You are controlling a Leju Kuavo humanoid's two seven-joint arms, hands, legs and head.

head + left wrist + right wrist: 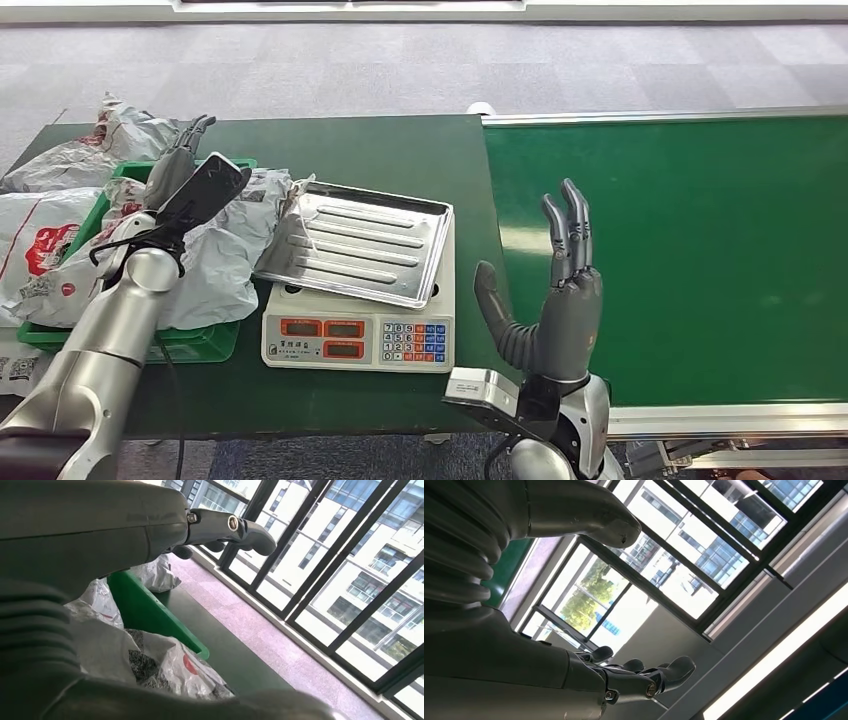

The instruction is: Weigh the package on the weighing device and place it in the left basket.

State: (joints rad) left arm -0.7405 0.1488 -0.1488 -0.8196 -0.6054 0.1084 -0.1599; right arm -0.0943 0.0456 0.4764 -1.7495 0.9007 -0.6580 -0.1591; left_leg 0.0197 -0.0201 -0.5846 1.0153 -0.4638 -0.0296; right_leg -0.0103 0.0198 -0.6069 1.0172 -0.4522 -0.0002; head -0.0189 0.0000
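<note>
My left hand [185,160] hovers open over the package [225,255] in the basket [195,343]; my right hand [560,300] is spread, empty. The package looks soft, light, slippery; I'd grip a bunched fold.

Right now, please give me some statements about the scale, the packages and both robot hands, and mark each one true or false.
1. The scale's metal tray has a package lying flat in its middle. False: its middle is bare; a grey package only overlaps its left edge.
2. The right robot hand is open and holds nothing. True.
3. The green basket is to the left of the scale. True.
4. The left robot hand rests on the conveyor belt. False: it is over the basket of packages.
</note>
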